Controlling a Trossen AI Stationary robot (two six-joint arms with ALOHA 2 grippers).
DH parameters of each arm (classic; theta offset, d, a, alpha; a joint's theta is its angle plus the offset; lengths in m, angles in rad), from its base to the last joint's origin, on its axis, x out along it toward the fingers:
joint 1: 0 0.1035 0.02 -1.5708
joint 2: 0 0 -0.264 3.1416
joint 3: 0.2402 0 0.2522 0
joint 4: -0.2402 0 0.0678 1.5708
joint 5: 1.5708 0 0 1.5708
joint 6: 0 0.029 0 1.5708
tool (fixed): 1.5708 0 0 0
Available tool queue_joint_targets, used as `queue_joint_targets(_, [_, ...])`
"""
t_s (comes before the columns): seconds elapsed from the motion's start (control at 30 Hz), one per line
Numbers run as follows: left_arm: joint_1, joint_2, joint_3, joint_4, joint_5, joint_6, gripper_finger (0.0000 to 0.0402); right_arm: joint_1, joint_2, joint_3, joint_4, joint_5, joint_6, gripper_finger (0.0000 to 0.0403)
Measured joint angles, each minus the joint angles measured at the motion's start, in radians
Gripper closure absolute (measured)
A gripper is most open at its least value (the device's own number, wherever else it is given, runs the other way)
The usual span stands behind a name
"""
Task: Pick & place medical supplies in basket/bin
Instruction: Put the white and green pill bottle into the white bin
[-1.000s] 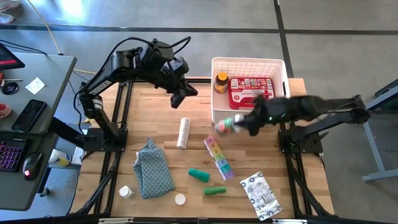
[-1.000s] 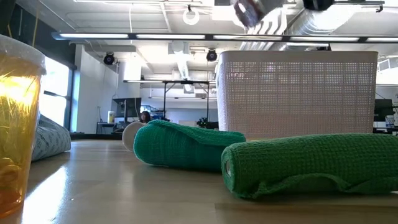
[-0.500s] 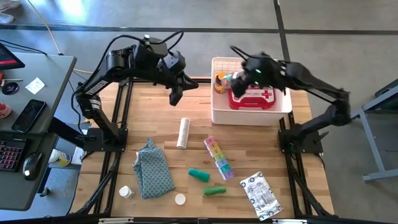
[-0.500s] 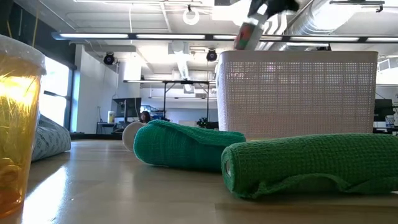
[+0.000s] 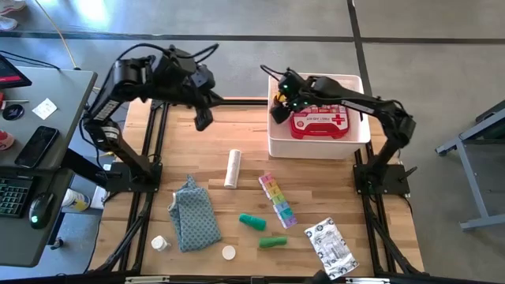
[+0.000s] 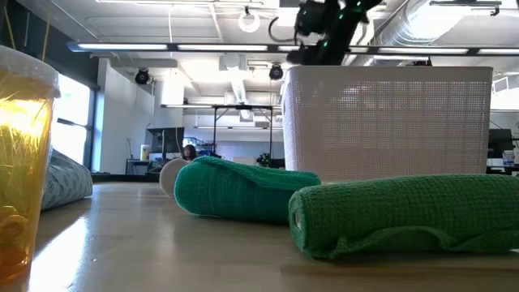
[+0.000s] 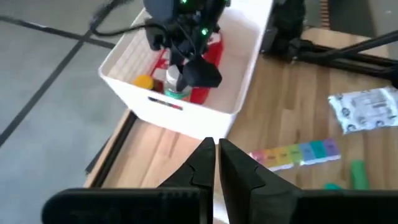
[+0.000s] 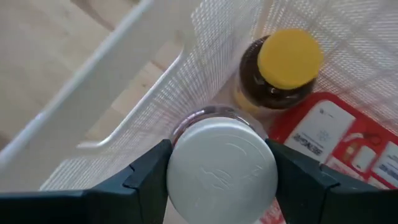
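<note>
Our right wrist view showed the right tool [image 8: 221, 174] gripping a white-capped bottle [image 8: 221, 169] inside the bin [image 8: 124, 93], beside the amber bottle [image 8: 283, 68]. Our left tool [image 7: 216, 163] hung pinched shut over the bench [image 7: 298, 118].

You've got a grey concrete floor [image 5: 252, 20] all round the wooden table [image 5: 229, 134], w/ dark seam lines across it, and a grey desk [image 5: 43, 158] off to one side holding a keyboard [image 5: 12, 193], a mouse [image 5: 37, 209] and a phone [image 5: 39, 146]. Looking level across the tabletop you're seeing a big open workshop-type room: exposed ceiling w/ silver ductwork [image 6: 405, 28], long strip lights [image 6: 174, 47], a couple of black fixtures hanging off the ceiling [image 6: 143, 77]. There's a bright window [image 6: 73, 122] on one side, a black metal frame [image 6: 243, 134] further back, and a person [image 6: 188, 152] way off in the distance, too small to make out.
</note>
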Motion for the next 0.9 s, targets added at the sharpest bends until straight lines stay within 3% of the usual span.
queue_joint_targets(0.27, [0.015, -0.04, -0.001, -0.057, 0.054, 0.015, 0.0344, -0.014, 0.103, 0.0, 0.023, -0.004, 0.004, 0.0179])
queue_joint_targets(0.53, [0.015, -0.066, 0.0, -0.108, 0.079, -0.067, 0.0344, -0.039, 0.121, 0.002, 0.058, 0.075, 0.008, 0.0179])
queue_joint_targets(0.9, [0.015, -0.079, 0.0, -0.097, 0.093, -0.172, 0.0344, -0.09, 0.12, -0.073, 0.137, 0.048, 0.052, 0.0179])
